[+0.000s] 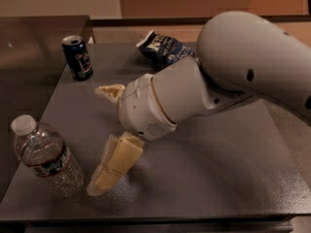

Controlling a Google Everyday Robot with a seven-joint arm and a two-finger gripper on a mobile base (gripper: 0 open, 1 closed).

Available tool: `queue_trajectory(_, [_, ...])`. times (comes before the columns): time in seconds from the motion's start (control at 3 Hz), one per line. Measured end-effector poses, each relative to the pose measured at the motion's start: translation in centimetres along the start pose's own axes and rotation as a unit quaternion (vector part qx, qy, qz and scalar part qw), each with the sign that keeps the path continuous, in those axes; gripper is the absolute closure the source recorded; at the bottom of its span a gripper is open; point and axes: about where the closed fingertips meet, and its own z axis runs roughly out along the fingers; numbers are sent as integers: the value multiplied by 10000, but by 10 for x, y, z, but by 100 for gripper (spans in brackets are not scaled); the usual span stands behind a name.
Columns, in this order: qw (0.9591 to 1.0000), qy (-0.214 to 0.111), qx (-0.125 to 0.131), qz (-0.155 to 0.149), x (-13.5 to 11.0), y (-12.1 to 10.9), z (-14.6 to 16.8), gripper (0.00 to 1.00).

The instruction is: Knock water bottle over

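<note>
The water bottle [44, 157], clear ribbed plastic with a white cap and a dark label band, stands upright at the front left of the dark grey table [218, 178]. My gripper [97, 140] is open, with its cream fingers spread wide. The lower finger [115, 165] is held above the table just right of the bottle's base, a small gap apart. The upper finger [110, 92] points left, farther back. The large white arm fills the middle and right of the view.
A dark blue drink can [77, 57] stands at the back left of the table. A crumpled dark snack bag [163, 47] lies at the back, partly behind the arm. A second dark counter [29, 52] adjoins on the left.
</note>
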Motion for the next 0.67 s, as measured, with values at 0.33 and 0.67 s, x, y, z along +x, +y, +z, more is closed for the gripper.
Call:
queue_trajectory(0.33, [9994,-244,-230,91,-11,8,24,0])
queue_trajectory(0.67, [9983,-411,-392,113,-19,12,41,0])
